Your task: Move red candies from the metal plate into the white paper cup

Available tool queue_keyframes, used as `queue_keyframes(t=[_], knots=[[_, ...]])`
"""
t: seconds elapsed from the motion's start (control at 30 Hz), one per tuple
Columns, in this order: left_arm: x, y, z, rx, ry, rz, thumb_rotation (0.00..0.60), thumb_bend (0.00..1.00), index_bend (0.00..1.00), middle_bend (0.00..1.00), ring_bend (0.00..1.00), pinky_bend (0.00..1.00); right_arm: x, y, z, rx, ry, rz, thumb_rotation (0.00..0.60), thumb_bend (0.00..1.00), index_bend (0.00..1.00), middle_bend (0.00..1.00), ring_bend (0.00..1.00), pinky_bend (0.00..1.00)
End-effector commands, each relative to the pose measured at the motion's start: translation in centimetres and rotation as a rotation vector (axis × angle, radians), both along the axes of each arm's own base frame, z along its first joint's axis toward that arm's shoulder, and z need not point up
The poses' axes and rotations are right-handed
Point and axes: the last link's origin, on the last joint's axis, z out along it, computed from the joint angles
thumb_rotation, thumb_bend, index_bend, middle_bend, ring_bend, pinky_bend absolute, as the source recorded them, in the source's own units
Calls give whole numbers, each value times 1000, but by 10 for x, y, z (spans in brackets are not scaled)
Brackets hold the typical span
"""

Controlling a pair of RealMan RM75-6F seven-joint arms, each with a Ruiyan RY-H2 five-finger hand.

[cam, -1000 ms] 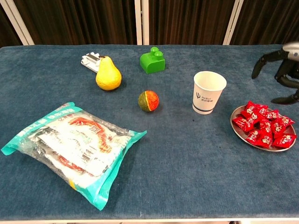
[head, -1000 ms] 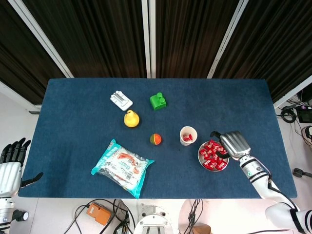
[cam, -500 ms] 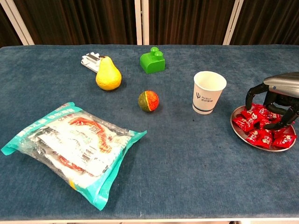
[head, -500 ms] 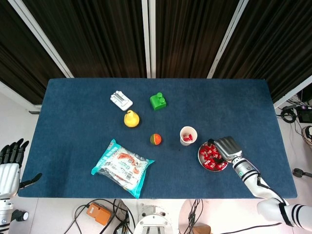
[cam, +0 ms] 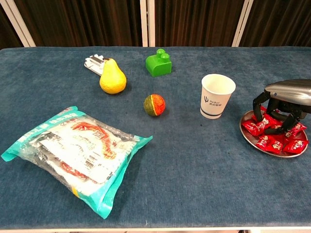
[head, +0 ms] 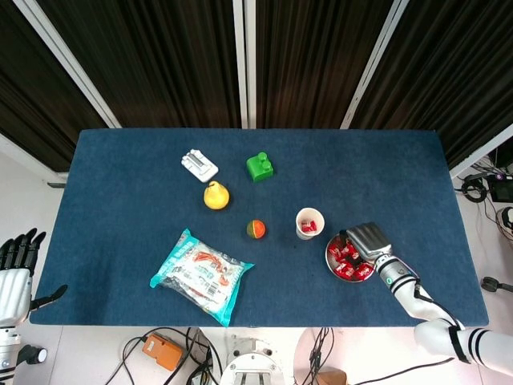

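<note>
The right hand's fingers (cam: 272, 115) are curling down among the red candies (cam: 272, 135) piled on the metal plate (cam: 252, 137); whether they are pinching one I cannot tell. The right hand (cam: 286, 99) itself is hovering palm-down over the plate's far half, and in the head view it (head: 367, 239) is covering the plate's upper right edge. The white paper cup (cam: 217, 95) is standing upright just left of the plate, apart from it; only the head view is showing red candies already lying inside the cup (head: 309, 222).

The left hand (head: 16, 271) is showing in the head view alone, off the table's left edge, fingers spread and holding nothing.

The table (cam: 194, 170) is wearing a dark blue cloth; dark curtains and pale frame bars are standing behind it, and cables are lying on the floor in the head view.

Elsewhere there is one of each: a yellow pear (cam: 112, 77), a green block (cam: 159, 63), a red-green ball (cam: 154, 105), a white clip-like object (head: 199, 165) partly hidden behind the pear in the chest view, and a teal snack bag (cam: 77, 155) lying flat at front left.
</note>
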Motion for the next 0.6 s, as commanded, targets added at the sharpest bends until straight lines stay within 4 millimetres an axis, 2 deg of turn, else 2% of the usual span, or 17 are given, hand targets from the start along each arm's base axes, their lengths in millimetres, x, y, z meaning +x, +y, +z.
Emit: queue_keyframes(t=[0.03,0.17,0.3,0.47,0.6], knots=[[0,0,-1,-1,-3,0,600,0,0,0,0,0,1,-2,0,-10,-12,0,600,547,654,905,1000,1000],[0,-1,-1,0,-4,0,600,0,0,0,0,0,5,-2,7,-30,-32,12,600,580,688,907,1000,1000],[0,-1,0,3,-2,-2,600,0,0,0,0,0,15,1,22,-59,-59,46,600,580,692,907,1000,1000],[0,-2,2,9,-1,-5,600,0,0,0,0,0,43,-3,51,-124,-183,86,600,580,692,907,1000,1000],[1,-1,3,12,1,-10,600,0,0,0,0,0,65,-15,56,-143,-210,130,600,579,669,907,1000,1000]])
